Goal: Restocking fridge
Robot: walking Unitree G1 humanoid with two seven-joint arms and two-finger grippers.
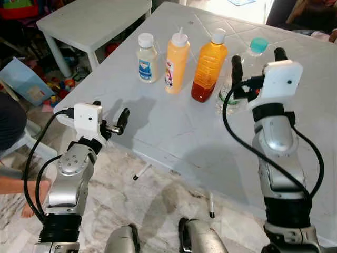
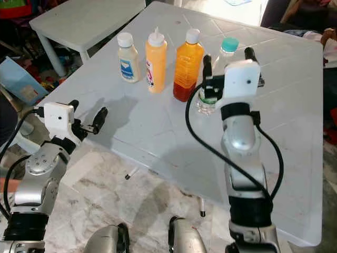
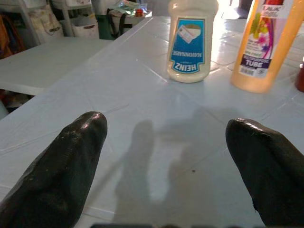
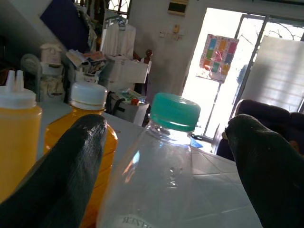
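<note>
Several bottles stand in a row on the white table [image 1: 174, 132]: a Heinz mayonnaise jar [image 1: 147, 59], a yellow squeeze bottle [image 1: 177, 62], an orange-filled bottle [image 1: 209, 67] and a clear bottle with a teal cap [image 1: 258, 45]. My right gripper [image 1: 258, 59] is open, one finger on each side of the clear bottle [image 4: 161, 180] near its neck. Its wrist hides part of that bottle's body. My left gripper [image 1: 110, 113] is open and empty, low over the table's near left edge. It points toward the mayonnaise jar [image 3: 191, 42], well short of it.
A second white table [image 1: 95, 21] stands at the back left, with toys and a blue box [image 1: 23, 79] on the floor beside it. A person's foot [image 1: 31, 203] is at the far left. The marble floor lies below the table's near edge.
</note>
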